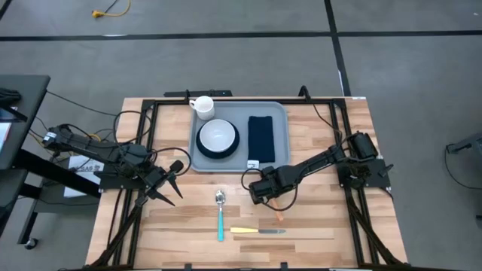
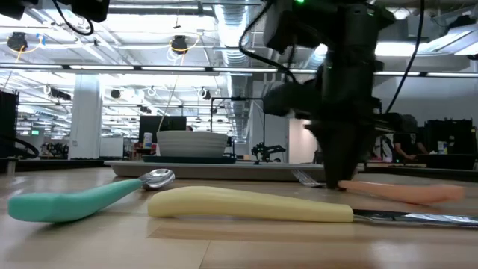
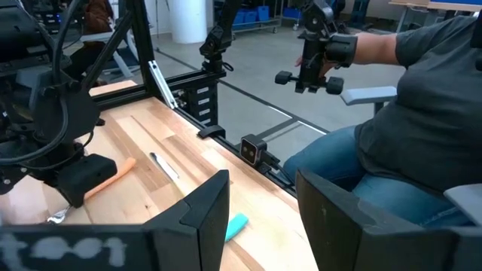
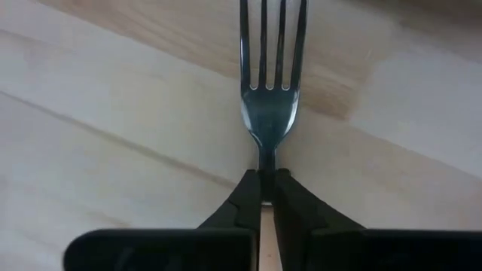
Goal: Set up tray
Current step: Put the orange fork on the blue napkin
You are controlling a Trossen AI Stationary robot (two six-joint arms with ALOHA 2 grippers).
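The grey-blue tray (image 1: 280, 113) sits at the table's far middle. It carries a white mug (image 1: 202, 106), a white bowl (image 1: 217, 136) on a dark round plate, and a navy napkin (image 1: 261, 138). Just in front of the tray, my right gripper (image 1: 257, 193) is shut on an orange-handled fork (image 4: 269, 105), whose handle (image 2: 403, 193) shows in the low view. A teal-handled spoon (image 1: 220, 216) and a yellow-handled knife (image 1: 254, 231) lie flat on the wood nearer the front edge. My left gripper (image 1: 172, 186) is open, left of the spoon, and touches nothing. My right gripper pinches the fork's thin metal neck (image 4: 265, 167), just behind the tines, between its two fingertips (image 4: 241, 197). It comes down from above, with one finger on each side of the neck. The fork lies about level at the table top, and I cannot tell whether it is lifted off the wood.
Bare wood lies left and right of the cutlery. A black frame runs along the table's edges. In the left wrist view, a seated person (image 3: 407, 120) holding a controller is beyond the table's edge.
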